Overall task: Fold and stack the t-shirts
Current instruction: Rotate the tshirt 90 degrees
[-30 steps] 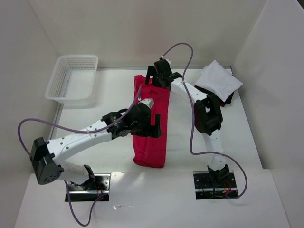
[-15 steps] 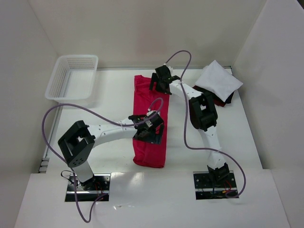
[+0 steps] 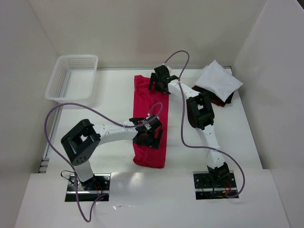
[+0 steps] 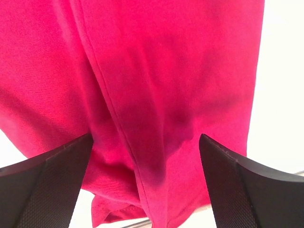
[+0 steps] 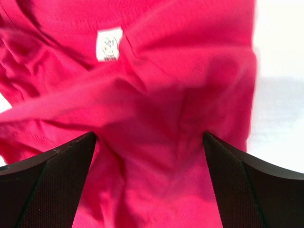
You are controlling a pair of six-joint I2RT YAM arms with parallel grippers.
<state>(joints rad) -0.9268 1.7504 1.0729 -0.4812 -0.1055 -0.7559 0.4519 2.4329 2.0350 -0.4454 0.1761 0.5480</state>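
your red t-shirt (image 3: 142,102) lies mid-table as a long strip. left gripper (image 3: 151,137) sits spread wide over its near half, right gripper (image 3: 158,85) spread over the collar end. looks like the crosswise fold; next, pinch one end cleanly.

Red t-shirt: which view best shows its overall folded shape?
Top external: the red t-shirt shows end to end as one long strip on the table. Left wrist shows only a seamed stretch near its hem; right wrist shows only bunched cloth with a white label.
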